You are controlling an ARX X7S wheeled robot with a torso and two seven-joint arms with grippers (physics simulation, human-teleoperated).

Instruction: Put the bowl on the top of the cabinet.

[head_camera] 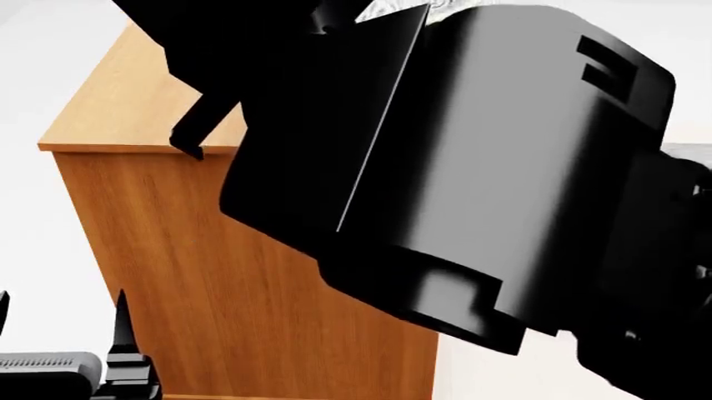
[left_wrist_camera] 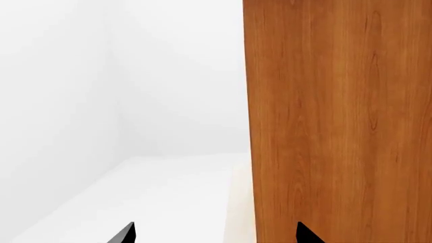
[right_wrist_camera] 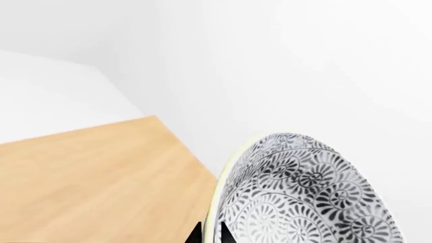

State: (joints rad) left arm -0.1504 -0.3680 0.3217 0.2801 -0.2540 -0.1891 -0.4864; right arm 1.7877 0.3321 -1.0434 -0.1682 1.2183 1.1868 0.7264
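Note:
In the right wrist view the bowl, white with a dense grey-blue pattern, is held tilted on edge. My right gripper is shut on its rim, one finger inside and one outside. The cabinet's flat orange-brown top lies below and beside the bowl. In the head view my right arm is raised over the cabinet, and only a sliver of the bowl shows above it. My left gripper is open and empty beside the cabinet's side wall; it sits low in the head view.
White walls and a white floor surround the cabinet. The big black right arm blocks most of the head view. A pale strip runs along the foot of the cabinet.

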